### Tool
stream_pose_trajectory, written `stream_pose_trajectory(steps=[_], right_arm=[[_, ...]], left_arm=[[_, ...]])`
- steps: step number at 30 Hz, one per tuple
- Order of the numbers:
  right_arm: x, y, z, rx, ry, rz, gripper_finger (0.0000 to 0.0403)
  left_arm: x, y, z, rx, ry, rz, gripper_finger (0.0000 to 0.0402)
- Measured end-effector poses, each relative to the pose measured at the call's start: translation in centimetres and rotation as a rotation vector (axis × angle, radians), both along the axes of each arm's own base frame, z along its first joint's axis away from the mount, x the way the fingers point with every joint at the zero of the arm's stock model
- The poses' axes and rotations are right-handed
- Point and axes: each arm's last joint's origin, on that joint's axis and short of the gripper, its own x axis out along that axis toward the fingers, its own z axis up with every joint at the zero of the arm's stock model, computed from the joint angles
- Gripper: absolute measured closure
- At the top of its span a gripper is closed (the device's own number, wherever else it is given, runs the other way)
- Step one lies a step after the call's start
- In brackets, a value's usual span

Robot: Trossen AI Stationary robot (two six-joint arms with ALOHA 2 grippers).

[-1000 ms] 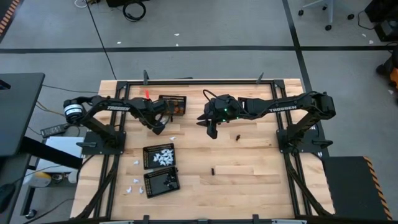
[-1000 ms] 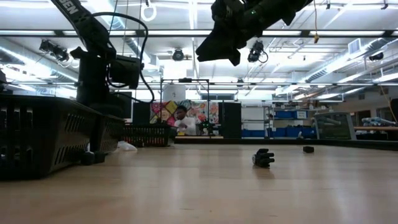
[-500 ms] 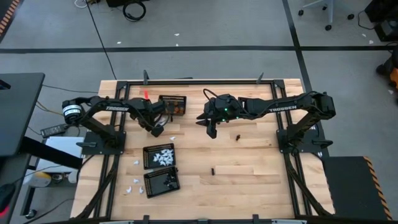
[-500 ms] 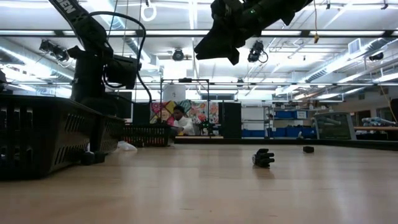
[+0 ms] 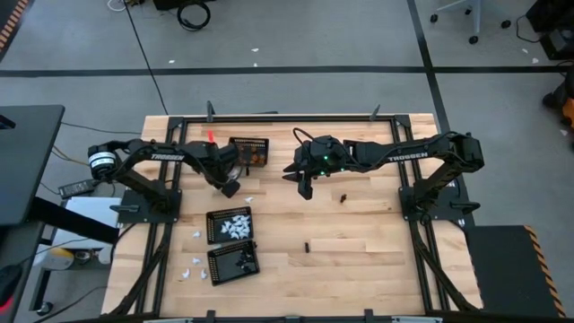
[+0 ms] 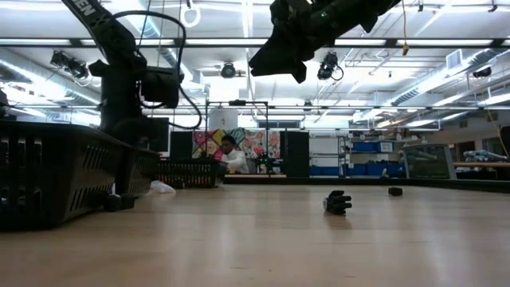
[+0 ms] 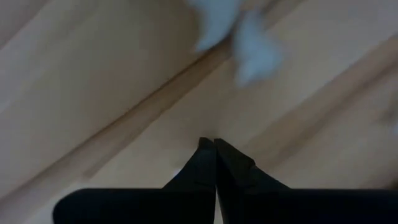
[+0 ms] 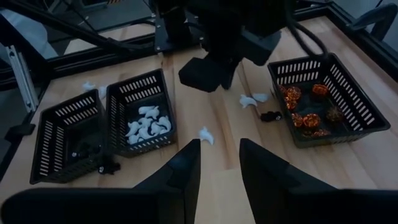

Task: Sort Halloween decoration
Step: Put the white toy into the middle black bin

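Seen from above, a wooden table [image 5: 359, 242] holds three black mesh baskets, and the middle one, the basket of white pieces [image 5: 230, 225], serves as the landmark here. Toward the far edge from it sits the basket of orange pieces [image 5: 250, 150]; just on its near side, almost touching, sits the basket of black pieces [image 5: 233, 263].

The left gripper [image 5: 230, 189] hangs low over the wood between the landmark basket and the orange basket, its two dark fingers [image 7: 205, 168] pressed together with nothing between them. Its wrist camera shows two blurred white pieces [image 7: 239, 37] lying on the wood just ahead of the fingertips. From above, one white piece [image 5: 248, 198] lies just beside this gripper, on the far side of the landmark basket.

The right gripper [image 5: 306, 190] hovers well to the right of the landmark basket, raised above the table, its fingers [image 8: 180, 171] standing apart and empty. Beyond it lies a black piece [image 5: 343, 197] on bare wood, and another black piece [image 5: 306, 245] lies to the right of the landmark basket, nearer the front edge. A few white pieces [image 5: 193, 267] are scattered to the left of the baskets.

In the low view a person [image 6: 232, 154] sits in the room far behind the table.
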Motion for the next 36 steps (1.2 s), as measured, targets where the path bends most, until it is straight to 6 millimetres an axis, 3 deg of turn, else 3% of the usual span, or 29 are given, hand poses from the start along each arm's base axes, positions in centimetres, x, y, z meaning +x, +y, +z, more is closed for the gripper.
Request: stream_pose_trajectory(steps=[8, 14, 19, 27, 30, 36], right_arm=[[-0.1, 0.0, -0.2, 0.005, 0.019, 0.003, 0.0286], [-1.0, 0.1, -1.0, 0.007, 0.148, 0.03, 0.0286], [-1.0, 0.2, -1.1, 0.021, 0.158, 0.056, 0.0286], [-0.9, 0.3, -1.0, 0.027, 0.142, 0.052, 0.0286], [-0.7, 0.3, -0.8, 0.025, 0.112, 0.051, 0.0286], [-0.5, 0.2, -0.4, 0.023, 0.065, 0.044, 0.0286]], left_arm=[[2.8, -0.6, 0.6, -0.02, -0.273, -0.039, 0.0398], [4.4, -1.4, 1.2, -0.001, -0.409, -0.066, 0.0398], [3.6, -1.9, 1.9, 0.001, -0.375, -0.054, 0.0397], [0.2, -3.8, 3.6, 0.234, -0.113, -0.078, 0.0397], [-0.9, -3.7, 3.4, 0.25, -0.015, -0.05, 0.0397], [-0.4, -2.9, 1.6, 0.205, -0.027, -0.013, 0.0397]])
